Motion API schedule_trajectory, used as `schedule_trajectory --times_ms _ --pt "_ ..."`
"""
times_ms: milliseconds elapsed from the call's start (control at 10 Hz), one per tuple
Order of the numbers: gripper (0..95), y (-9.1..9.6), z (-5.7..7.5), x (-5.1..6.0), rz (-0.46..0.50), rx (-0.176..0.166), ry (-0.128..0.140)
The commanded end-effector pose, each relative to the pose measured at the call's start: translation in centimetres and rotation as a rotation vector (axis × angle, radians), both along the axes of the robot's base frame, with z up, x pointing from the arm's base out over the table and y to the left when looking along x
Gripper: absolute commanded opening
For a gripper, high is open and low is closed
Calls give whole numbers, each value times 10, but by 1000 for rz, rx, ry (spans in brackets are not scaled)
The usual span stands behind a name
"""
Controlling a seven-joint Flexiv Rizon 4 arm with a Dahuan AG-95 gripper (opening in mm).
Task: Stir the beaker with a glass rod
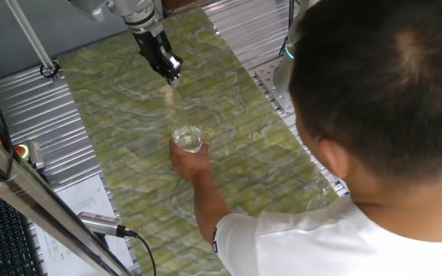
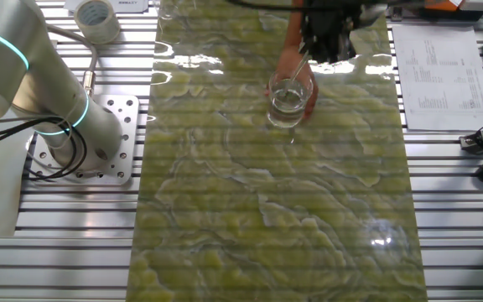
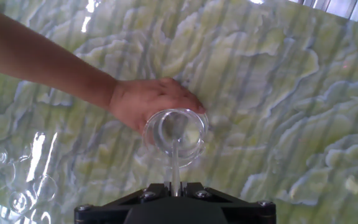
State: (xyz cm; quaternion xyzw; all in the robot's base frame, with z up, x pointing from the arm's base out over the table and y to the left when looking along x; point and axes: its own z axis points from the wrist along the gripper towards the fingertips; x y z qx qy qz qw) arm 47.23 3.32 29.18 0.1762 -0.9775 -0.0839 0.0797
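Green marbled sheeting covers the table [image 1: 121, 92] where a clear beaker [image 1: 188, 139] stands upright near the middle, steadied from one side by a person's hand [image 1: 186, 162]. In the hand view the fingers wrap the beaker's far wall, the forearm stretching away to the upper left. The black gripper [image 1: 172, 78] hangs above and just beyond the beaker, its jaws closed on the glass rod [image 3: 174, 163], which in the hand view runs from between the fingers down into the beaker's mouth. In the other fixed view the rod [image 2: 294, 74] slants from the gripper [image 2: 325, 50] into the beaker [image 2: 288, 104]; whether its tip touches the bottom cannot be told. A cluster of small clear vessels [image 3: 23, 186] sits at the sheet's edge. A roll of tape [image 2: 96, 18] lies on the ribbed metal beside the arm's base [image 2: 82, 143], and printed papers [image 2: 438, 75] lie at the opposite side.
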Motion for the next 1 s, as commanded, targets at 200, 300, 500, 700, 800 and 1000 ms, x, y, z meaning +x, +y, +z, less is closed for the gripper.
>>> schedule_trajectory --times_ms 200,300,500,700,800,1000 --pt "0 6 2 4 20 -55 18" --pt "0 8 2 3 21 -65 18" --pt "0 14 1 5 23 -117 15" --pt "0 23 1 10 14 -127 8" --pt "0 31 4 14 7 -129 6" --pt "0 40 8 19 9 -127 -7"
